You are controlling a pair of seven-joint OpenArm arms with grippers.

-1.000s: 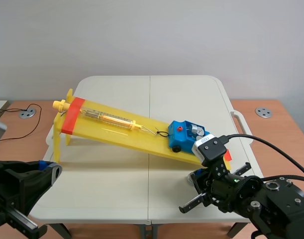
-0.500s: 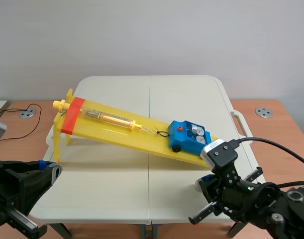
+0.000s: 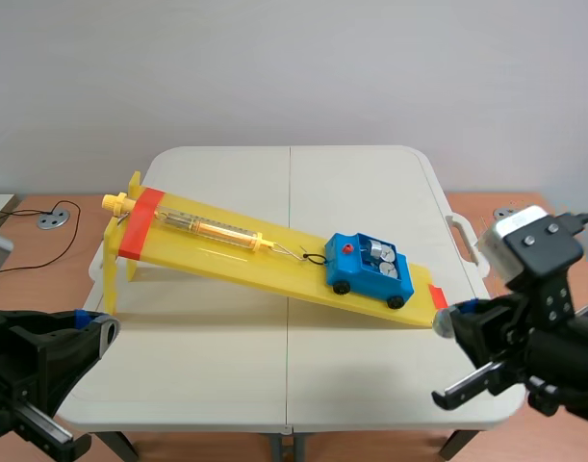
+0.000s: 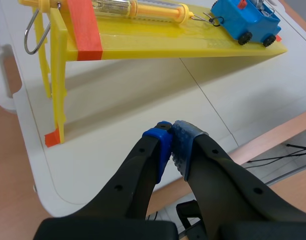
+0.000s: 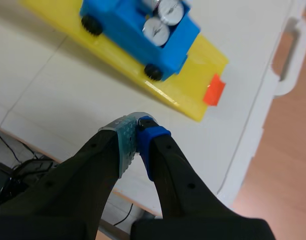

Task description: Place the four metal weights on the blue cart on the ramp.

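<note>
The blue cart (image 3: 370, 269) stands near the low end of the yellow ramp (image 3: 236, 252), with silvery metal weights (image 3: 377, 255) seated in its top. The right wrist view shows the blue cart (image 5: 137, 34) and its weights (image 5: 163, 20) ahead of my right gripper (image 5: 136, 125), which is shut on nothing over the table edge. In the scene view my right gripper (image 3: 446, 320) sits off the ramp's low end. My left gripper (image 4: 171, 132) is shut and empty, near the table's front edge, with the blue cart (image 4: 244, 20) far ahead of it.
A spring scale (image 3: 212, 229) lies along the ramp, hooked to the cart. The ramp's high end stands on yellow legs (image 4: 55, 90) at the left. The white folding table (image 3: 226, 337) has a handle (image 3: 464, 234) at its right edge.
My right arm has pulled back to the right and up, away from the cart, uncovering the ramp's low end. The left arm has not moved.
</note>
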